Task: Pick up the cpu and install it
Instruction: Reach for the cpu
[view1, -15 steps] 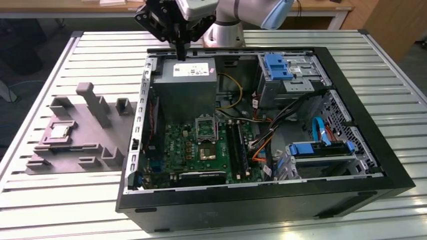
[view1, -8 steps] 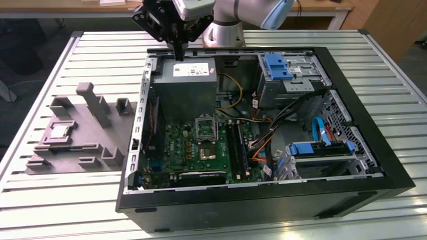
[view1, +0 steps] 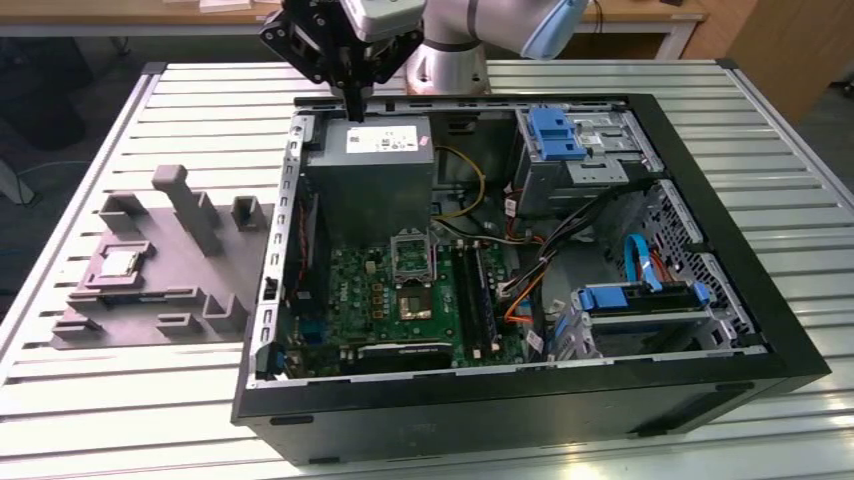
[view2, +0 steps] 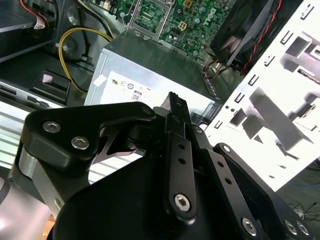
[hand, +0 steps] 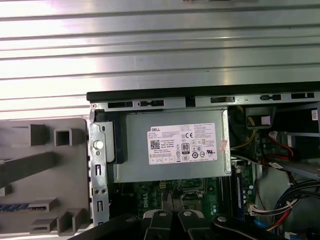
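**Black claw shut above power box, cpu on tray**

Tips pinched together, empty, over the smooth grey metal box. The small square silvery cpu lies flat on the grey moulded tray beside the black case, on the ribbed table

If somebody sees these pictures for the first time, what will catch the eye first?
First comes the big black computer case, lying open on the metal table with its green board bare. Next, the robot's black hand hangs over the grey box at the case's far end, holding nothing. At the exterior view's left, the small cpu sits on a grey tray.
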